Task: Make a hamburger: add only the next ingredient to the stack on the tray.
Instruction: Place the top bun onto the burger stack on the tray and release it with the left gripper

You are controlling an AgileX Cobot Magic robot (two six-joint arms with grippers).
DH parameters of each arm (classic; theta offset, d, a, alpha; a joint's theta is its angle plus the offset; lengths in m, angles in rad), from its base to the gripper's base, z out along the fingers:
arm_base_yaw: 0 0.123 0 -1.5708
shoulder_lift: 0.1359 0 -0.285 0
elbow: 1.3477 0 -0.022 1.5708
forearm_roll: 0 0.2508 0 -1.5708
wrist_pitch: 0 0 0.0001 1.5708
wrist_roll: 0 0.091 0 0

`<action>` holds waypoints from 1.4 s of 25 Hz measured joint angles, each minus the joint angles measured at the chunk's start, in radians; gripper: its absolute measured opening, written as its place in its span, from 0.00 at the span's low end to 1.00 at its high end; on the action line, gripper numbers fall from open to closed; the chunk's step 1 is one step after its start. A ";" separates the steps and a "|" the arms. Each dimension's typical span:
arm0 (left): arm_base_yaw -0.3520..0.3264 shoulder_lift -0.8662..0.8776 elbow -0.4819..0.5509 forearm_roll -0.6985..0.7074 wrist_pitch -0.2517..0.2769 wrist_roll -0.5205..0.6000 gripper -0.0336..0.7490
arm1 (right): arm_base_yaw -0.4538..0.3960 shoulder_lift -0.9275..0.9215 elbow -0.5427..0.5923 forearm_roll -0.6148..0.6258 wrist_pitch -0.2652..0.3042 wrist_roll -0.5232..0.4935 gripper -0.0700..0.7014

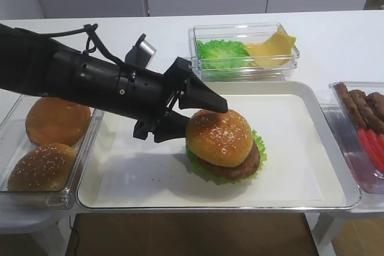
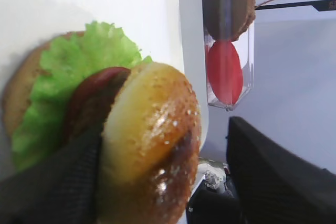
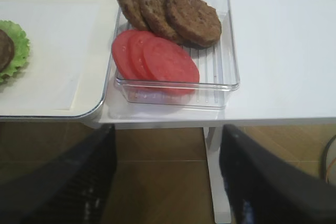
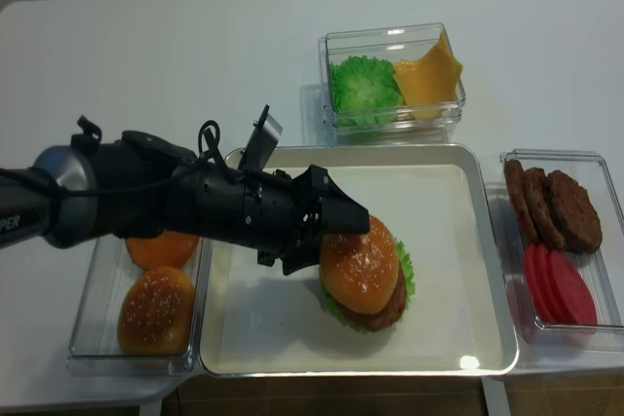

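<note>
The sesame bun top [image 1: 219, 136] [image 4: 359, 265] lies slightly tilted on the brown patty [image 1: 243, 167], which sits over the green lettuce [image 1: 260, 147], on the cream tray [image 1: 120, 172]. My left gripper [image 1: 204, 118] [image 4: 330, 241] straddles the bun's left side. In the left wrist view the bun [image 2: 152, 140] touches one finger [image 2: 52, 182], while a clear gap separates it from the other finger [image 2: 273, 177]; the jaws stand open. My right gripper [image 3: 167, 135] is open and empty, higher than the tabletop, near its front edge.
A clear box [image 1: 12, 148] left of the tray holds a smooth bun [image 1: 57, 121] and another sesame bun [image 1: 42, 167]. Behind the tray, a box [image 1: 243, 31] holds lettuce and cheese. At the right, a box [image 3: 223, 51] holds patties and tomato slices.
</note>
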 joint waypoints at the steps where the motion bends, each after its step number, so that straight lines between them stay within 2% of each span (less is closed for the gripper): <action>1: 0.000 0.000 0.000 0.000 0.000 0.004 0.68 | 0.000 0.000 0.000 0.000 0.000 0.000 0.70; 6: 0.000 0.000 0.000 0.000 -0.005 0.030 0.74 | 0.000 0.000 0.000 0.000 0.000 0.000 0.70; 13: 0.000 0.000 0.000 0.000 -0.022 0.041 0.75 | 0.000 0.000 0.000 0.000 0.000 0.000 0.70; 20: 0.000 0.000 0.000 0.000 -0.018 0.057 0.75 | 0.000 0.000 0.000 0.000 0.000 0.000 0.70; 26: 0.000 0.000 0.000 -0.016 -0.001 0.087 0.81 | 0.000 0.000 0.000 0.000 0.000 0.000 0.70; 35: 0.000 -0.002 0.000 -0.015 -0.002 0.089 0.82 | 0.000 0.000 0.000 0.000 0.000 0.000 0.70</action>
